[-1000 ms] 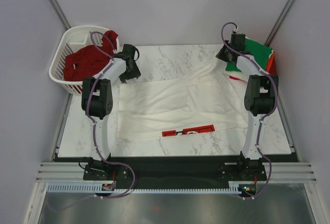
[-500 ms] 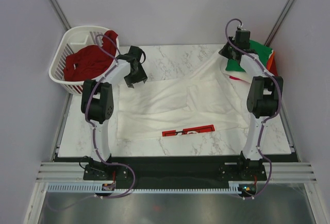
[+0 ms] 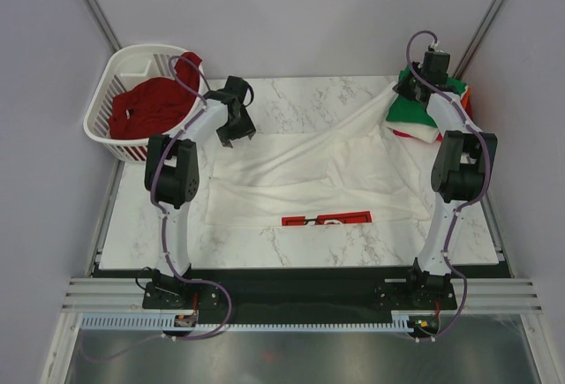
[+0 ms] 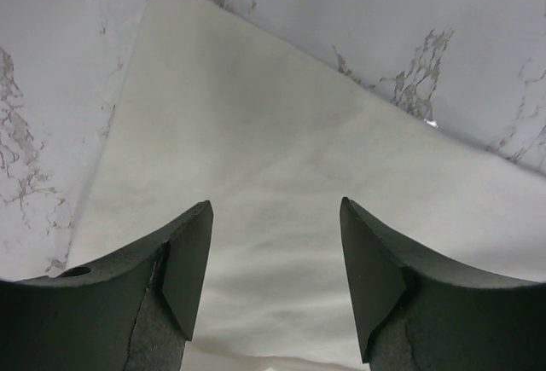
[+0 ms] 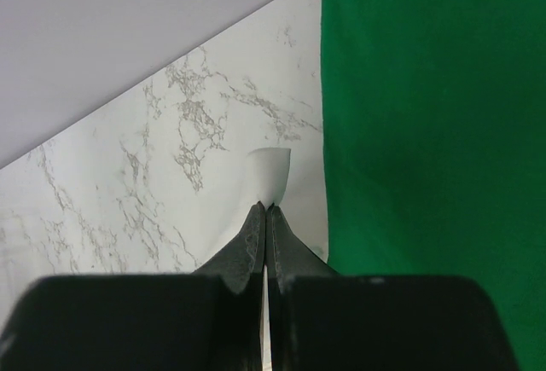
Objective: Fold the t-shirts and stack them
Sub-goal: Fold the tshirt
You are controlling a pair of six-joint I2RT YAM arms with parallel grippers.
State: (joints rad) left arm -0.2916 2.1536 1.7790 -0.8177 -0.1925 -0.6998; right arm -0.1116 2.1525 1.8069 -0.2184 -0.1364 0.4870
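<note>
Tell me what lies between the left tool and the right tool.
Top view: bare marble table between left tool and right tool; the white shirt's stretched edge slants just nearer.

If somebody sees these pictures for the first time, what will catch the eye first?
The big white t-shirt spread across the marble table, its far right edge pinched in the shut right end effector beside the green t-shirt. Next, the dark red t-shirt heaped in the white basket at the far left.
</note>
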